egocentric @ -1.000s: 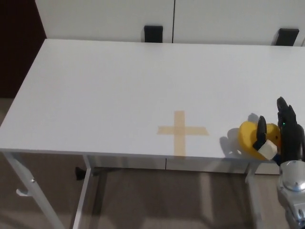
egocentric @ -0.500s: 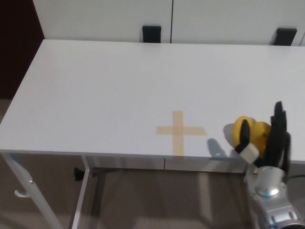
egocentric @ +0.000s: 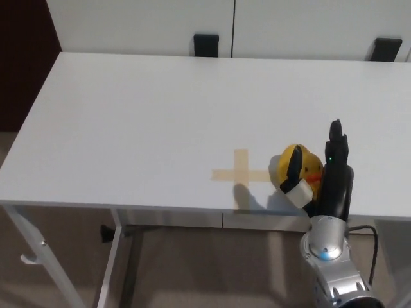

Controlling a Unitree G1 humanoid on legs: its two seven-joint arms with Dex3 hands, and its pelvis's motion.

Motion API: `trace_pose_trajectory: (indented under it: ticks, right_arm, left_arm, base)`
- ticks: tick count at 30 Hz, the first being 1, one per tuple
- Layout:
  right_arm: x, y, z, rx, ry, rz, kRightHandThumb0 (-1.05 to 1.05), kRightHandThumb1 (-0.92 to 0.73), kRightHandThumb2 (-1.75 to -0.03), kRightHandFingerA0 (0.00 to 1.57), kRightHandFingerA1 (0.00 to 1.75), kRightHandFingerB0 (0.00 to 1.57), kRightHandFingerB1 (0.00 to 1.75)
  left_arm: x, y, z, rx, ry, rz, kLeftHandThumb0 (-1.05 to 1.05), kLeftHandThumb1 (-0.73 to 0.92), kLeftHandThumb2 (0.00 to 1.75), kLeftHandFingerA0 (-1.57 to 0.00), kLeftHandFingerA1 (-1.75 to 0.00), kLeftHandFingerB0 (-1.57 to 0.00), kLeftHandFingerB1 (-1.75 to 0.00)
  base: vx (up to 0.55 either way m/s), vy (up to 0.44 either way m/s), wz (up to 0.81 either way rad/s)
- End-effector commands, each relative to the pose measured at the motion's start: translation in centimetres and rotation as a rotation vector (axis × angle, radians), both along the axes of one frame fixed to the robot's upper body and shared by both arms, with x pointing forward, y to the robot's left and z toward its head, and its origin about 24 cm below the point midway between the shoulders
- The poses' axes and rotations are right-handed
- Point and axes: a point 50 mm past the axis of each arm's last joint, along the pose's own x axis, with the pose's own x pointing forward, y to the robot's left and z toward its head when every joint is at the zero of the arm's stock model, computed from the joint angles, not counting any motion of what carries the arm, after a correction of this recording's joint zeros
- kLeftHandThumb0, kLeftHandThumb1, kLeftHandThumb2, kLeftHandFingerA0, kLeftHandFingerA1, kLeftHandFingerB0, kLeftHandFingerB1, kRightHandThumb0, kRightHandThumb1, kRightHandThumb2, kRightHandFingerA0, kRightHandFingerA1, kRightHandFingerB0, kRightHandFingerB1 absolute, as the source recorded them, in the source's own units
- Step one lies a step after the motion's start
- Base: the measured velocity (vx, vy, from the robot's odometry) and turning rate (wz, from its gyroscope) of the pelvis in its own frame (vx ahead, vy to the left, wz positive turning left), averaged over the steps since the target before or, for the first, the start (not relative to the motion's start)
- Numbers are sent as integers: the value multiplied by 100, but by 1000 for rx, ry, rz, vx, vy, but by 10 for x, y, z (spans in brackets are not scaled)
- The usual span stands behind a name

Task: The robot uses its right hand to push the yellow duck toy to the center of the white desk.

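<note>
Leftward along the near edge, the rounded yellow plastic duck toy (egocentric: 297, 168) has been carried, now touching the right tip of the tan tape cross (egocentric: 241, 174) on the white desk (egocentric: 141, 115). The black right hand (egocentric: 324, 176) is pressed against its right side, fingers apart, nothing grasped. The cross lies directly left.
</note>
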Motion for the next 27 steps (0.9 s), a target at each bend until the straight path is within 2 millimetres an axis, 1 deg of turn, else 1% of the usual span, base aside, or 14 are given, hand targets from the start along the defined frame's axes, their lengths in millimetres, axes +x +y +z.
trace_pose_trajectory:
  ticks: [1, 3, 4, 5, 11, 12, 14, 16, 17, 23, 24, 25, 26, 27]
  right_arm:
    - [1, 2, -2, 61, 26, 174, -105, -85, -113, 0, 11, 0, 5]
    - [2, 3, -2, 59, 35, 191, -105, -85, -113, 0, 11, 0, 5]
    - [2, 3, -1, 60, 46, 212, -105, -84, -112, 0, 12, 0, 6]
    - [3, 1, -2, 58, 54, 221, -105, -84, -112, 0, 11, 0, 5]
    - [2, -2, -5, 63, 79, 220, -105, -82, -112, 0, 10, 0, 3]
    - [1, -2, -6, 66, 88, 218, -105, -83, -111, 0, 11, 0, 4]
    - [0, -3, -9, 70, 106, 224, -101, -83, -114, 0, 14, 0, 11]
    - [-1, -3, -10, 69, 116, 234, -101, -83, -114, 0, 14, 0, 11]
    - [-1, -3, -10, 73, 123, 239, -99, -83, -113, 0, 13, 0, 10]
    - [-4, 3, -16, 76, 172, 281, -98, -83, -116, 0, 7, 0, 7]
    - [-4, 5, -16, 75, 177, 292, -83, -71, -98, 0, 11, 0, 5]
    - [-5, 7, -16, 75, 180, 300, -83, -71, -98, 0, 11, 0, 5]
    - [-5, 9, -16, 75, 182, 310, -80, -89, -81, 0, 2, 0, 3]
    - [-5, 10, -16, 75, 183, 316, -80, -89, -81, 0, 2, 0, 3]
  left_arm:
    - [0, 1, 1, 13, 1, -20, 9, -46, 118, -149, -86, -152, -86]
    - [0, 1, 1, 12, -1, -22, 9, -46, 118, -149, -86, -152, -86]
    - [0, 2, 1, 13, 0, -24, 12, -54, 126, -148, -82, -146, -82]
    - [1, 2, 1, 15, 2, -20, 12, -46, 125, -152, -84, -148, -84]
    - [2, 2, 1, 17, -2, -11, 17, -47, 125, -146, -83, -148, -85]
    - [2, 2, 2, 14, -3, -8, 21, -49, 134, -148, -84, -146, -81]
    - [3, 2, 2, 15, -4, -5, 20, -51, 134, -147, -85, -143, -82]
    - [3, 2, 2, 20, -3, -8, 20, -51, 134, -147, -85, -143, -82]
    - [4, 2, 2, 21, -3, -5, 17, -46, 126, -147, -85, -149, -85]
    - [5, 1, 2, 10, -5, -4, 19, -43, 128, -152, -85, -144, -83]
    - [5, 1, 2, 13, -3, -6, 19, -33, 122, -147, -91, -149, -91]
    - [5, 1, 2, 16, -1, -7, 19, -33, 122, -147, -91, -149, -91]
    - [6, 1, 2, 17, 0, -10, 19, -39, 124, -148, -86, -151, -87]
    - [6, 1, 2, 18, 1, -12, 19, -39, 124, -148, -86, -151, -87]
  base:
    - [0, 0, 0]
    - [0, 0, 0]
    - [0, 0, 0]
    - [0, 0, 0]
    - [0, 0, 0]
    - [0, 0, 0]
    - [0, 0, 0]
    - [0, 0, 0]
    - [0, 0, 0]
    - [0, 0, 0]
    - [0, 0, 0]
    - [0, 0, 0]
    - [0, 0, 0]
    - [0, 0, 0]
